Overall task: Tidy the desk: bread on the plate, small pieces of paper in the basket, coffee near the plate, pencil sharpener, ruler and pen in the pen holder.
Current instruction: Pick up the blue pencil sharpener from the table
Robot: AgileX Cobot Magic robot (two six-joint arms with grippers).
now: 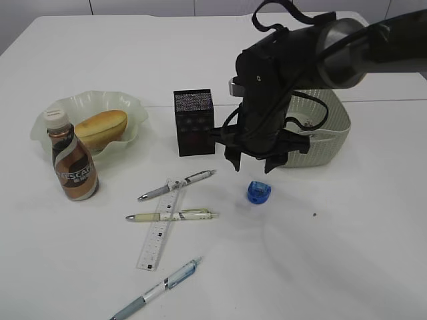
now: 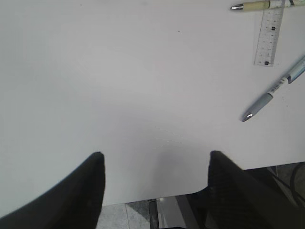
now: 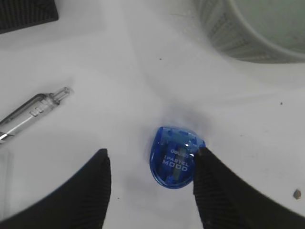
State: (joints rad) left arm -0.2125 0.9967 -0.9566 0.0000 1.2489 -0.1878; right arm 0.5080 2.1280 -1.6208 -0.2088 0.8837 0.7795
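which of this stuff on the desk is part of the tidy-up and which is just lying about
Part of the job:
bread on the plate
coffee bottle
basket
pen holder
blue pencil sharpener, below the open right gripper
ruler
three pens

Just lying about:
small dark speck on the table; too small to identify
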